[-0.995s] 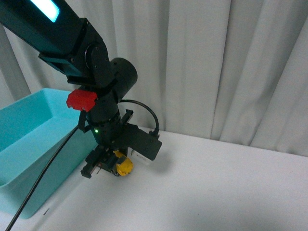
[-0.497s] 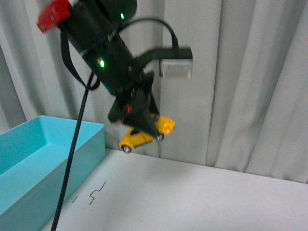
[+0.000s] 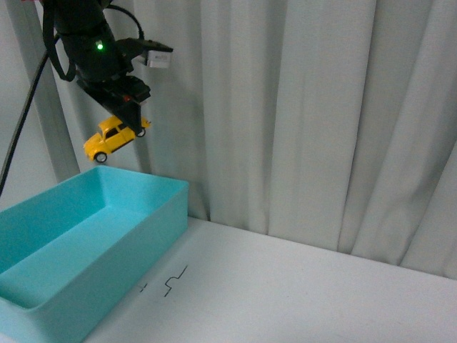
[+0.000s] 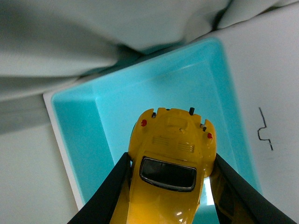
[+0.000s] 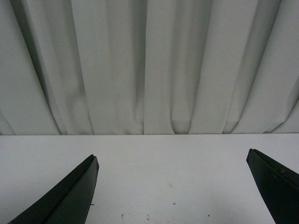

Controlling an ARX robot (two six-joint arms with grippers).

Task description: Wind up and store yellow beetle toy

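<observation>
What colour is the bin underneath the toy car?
Turquoise. The bin shows best in the front view, below the yellow beetle toy.

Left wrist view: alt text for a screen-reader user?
The left gripper holds the yellow beetle toy between its black fingers, the car's dark window facing the camera. Beyond it lies an open turquoise bin, with white table and grey curtain around.

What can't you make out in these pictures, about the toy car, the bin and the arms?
- yellow beetle toy: left wrist view, front half cut off by the bottom edge, flanks covered by the left fingers.
- turquoise bin: front view, near end cut off by the left and bottom edges.
- right gripper: right wrist view, only the fingertips show; it is absent from the front view.
</observation>
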